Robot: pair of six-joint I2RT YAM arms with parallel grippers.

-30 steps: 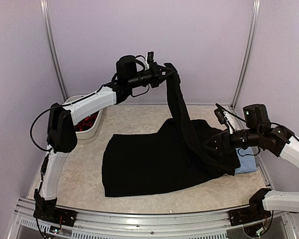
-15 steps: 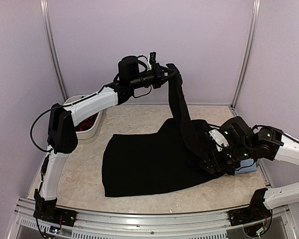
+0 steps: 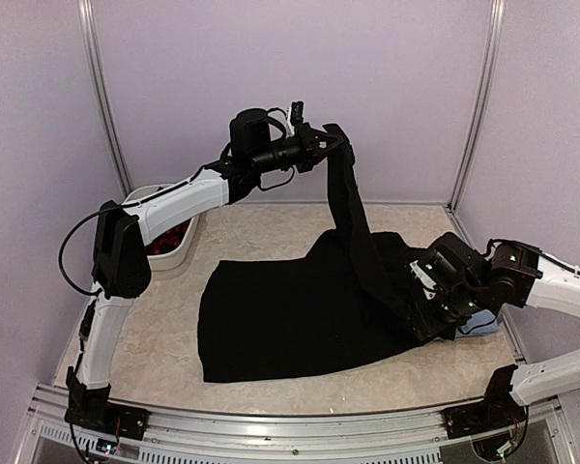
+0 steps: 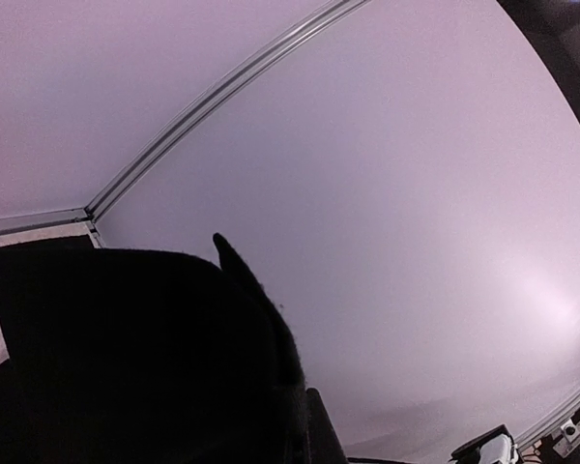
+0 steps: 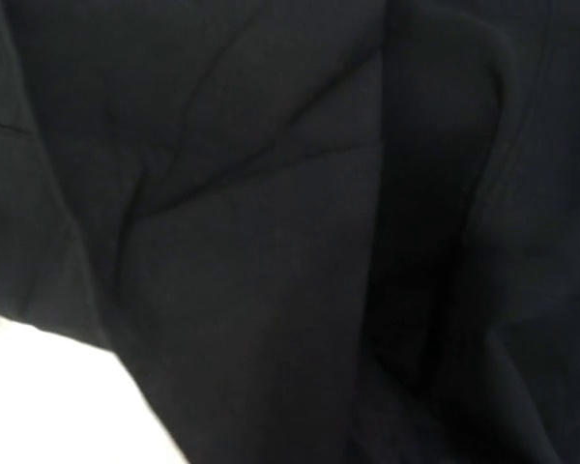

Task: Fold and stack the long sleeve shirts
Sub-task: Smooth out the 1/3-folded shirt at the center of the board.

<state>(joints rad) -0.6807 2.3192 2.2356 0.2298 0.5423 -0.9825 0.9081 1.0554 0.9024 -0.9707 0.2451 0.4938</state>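
Observation:
The black shirt lies spread flat on the table. One sleeve rises steeply from its right part. My left gripper is shut on the sleeve's end and holds it high over the back of the table. In the left wrist view the black cloth hangs over the jaws. My right gripper is low against the shirt's right edge, its fingers hidden in the cloth. The right wrist view shows black folds and a bright patch of table. The light blue shirt lies folded at the far right, mostly under my right arm.
A white bin with red things inside stands at the back left, beside my left arm. Metal frame posts and purple walls close in the table. The table's front rail runs along the near edge.
My right arm has swung its wrist round and dropped lower against the right edge of the black shirt. My left gripper has stayed in place with the sleeve still held up.

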